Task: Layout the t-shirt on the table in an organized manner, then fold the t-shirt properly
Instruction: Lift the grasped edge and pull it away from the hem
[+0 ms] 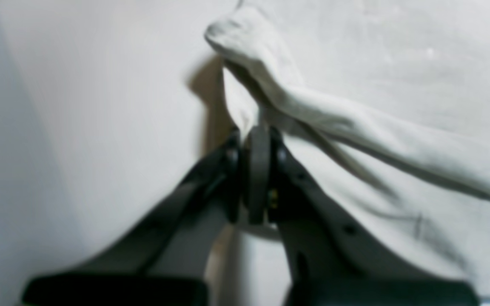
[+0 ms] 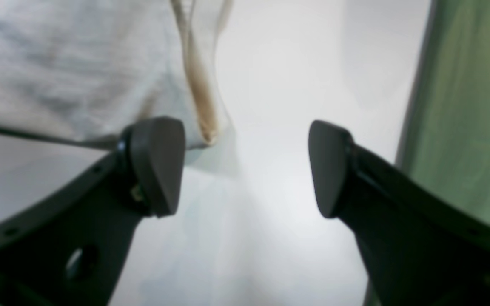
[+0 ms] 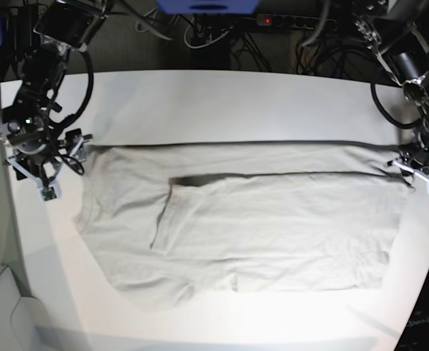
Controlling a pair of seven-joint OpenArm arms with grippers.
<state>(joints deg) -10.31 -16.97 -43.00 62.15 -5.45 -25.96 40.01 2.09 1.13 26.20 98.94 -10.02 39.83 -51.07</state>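
Across the middle of the white tabletop (image 3: 221, 95) lies the t-shirt (image 3: 272, 227), spread flat and running almost from one side edge to the other, with a long fold line along its far part and a smaller flap turned over near its centre. At one end of the cloth, close to the tabletop's side edge, the left tool (image 1: 257, 140) has its pads pressed together on a pinch of the fabric — the wrist view shows a ridge of shirt drawn up from the tips and trailing away to the side. At the opposite side edge the right tool (image 2: 245, 165) stands with its fingers (image 2: 155, 163) spread wide and nothing between them; the shirt's edge lies on the tabletop just beyond one pad, a thin beige hem resting there, while bare tabletop shows in the gap. Beyond the far edge sit dark cables (image 3: 214, 33) — a tangle.
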